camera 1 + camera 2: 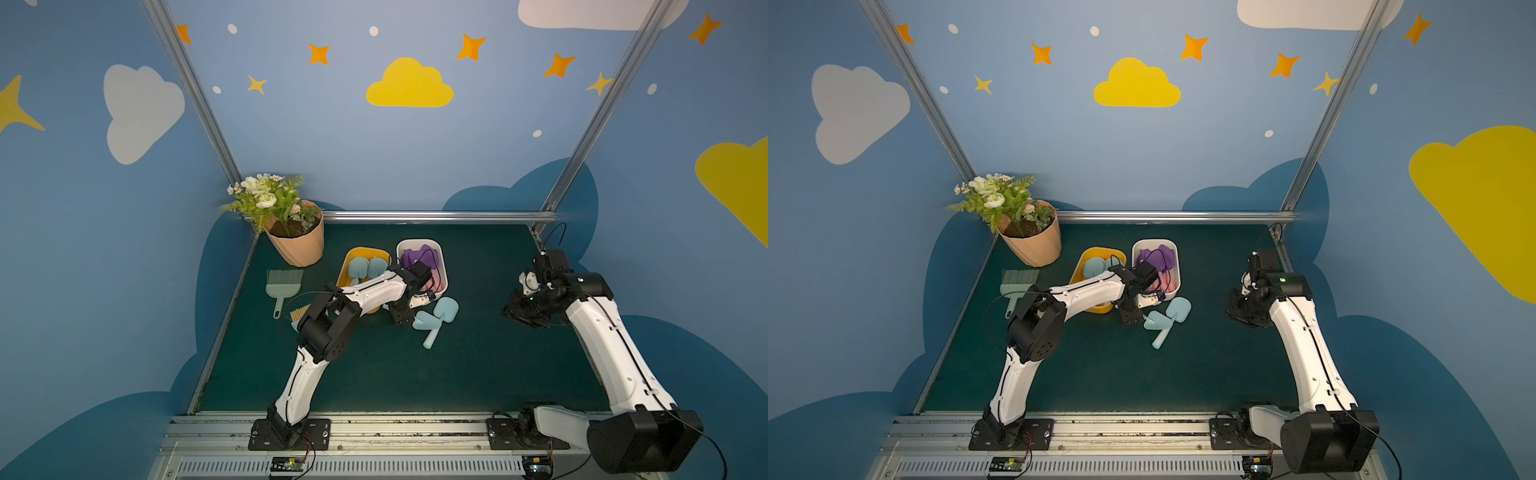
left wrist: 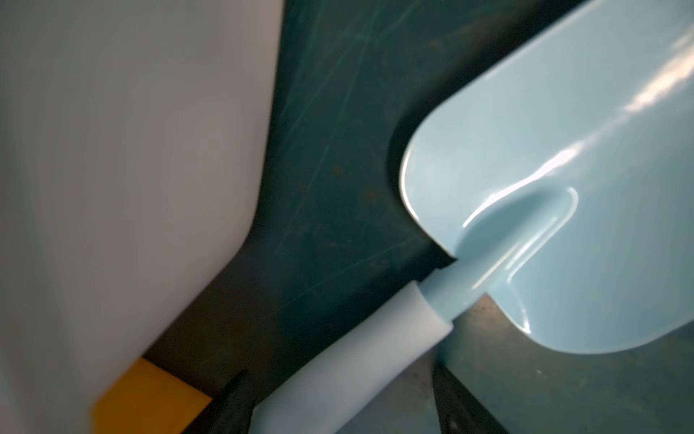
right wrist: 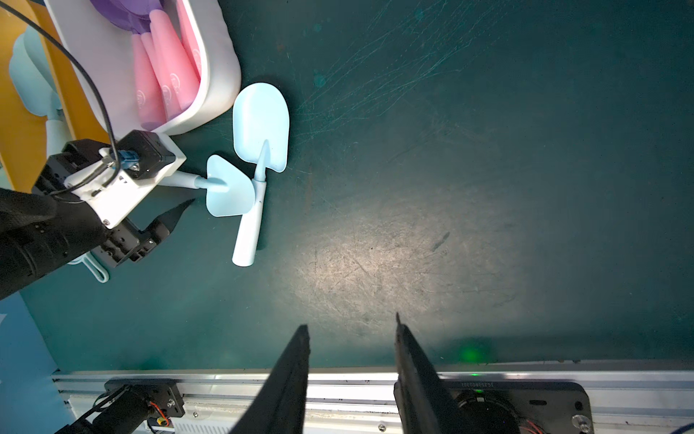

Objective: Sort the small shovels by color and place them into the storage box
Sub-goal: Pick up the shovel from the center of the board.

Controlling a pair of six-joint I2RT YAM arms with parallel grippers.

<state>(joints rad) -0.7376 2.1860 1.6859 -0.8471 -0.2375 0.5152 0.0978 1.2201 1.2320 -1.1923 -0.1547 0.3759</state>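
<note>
Left gripper [image 2: 338, 375], jaws open, astride the round handle [image 2: 394, 330] of 1 pale blue plastic shovel [image 2: 563, 188], likely light, stiff and slick, handle probably the surest hold.

2 white arms [image 1: 300, 374], black joints [image 1: 326, 328]

A peach flowerpot [image 1: 297, 247] with flowers is set at the far left; a grey-green brush [image 1: 282, 284] is laid nearer.
</note>
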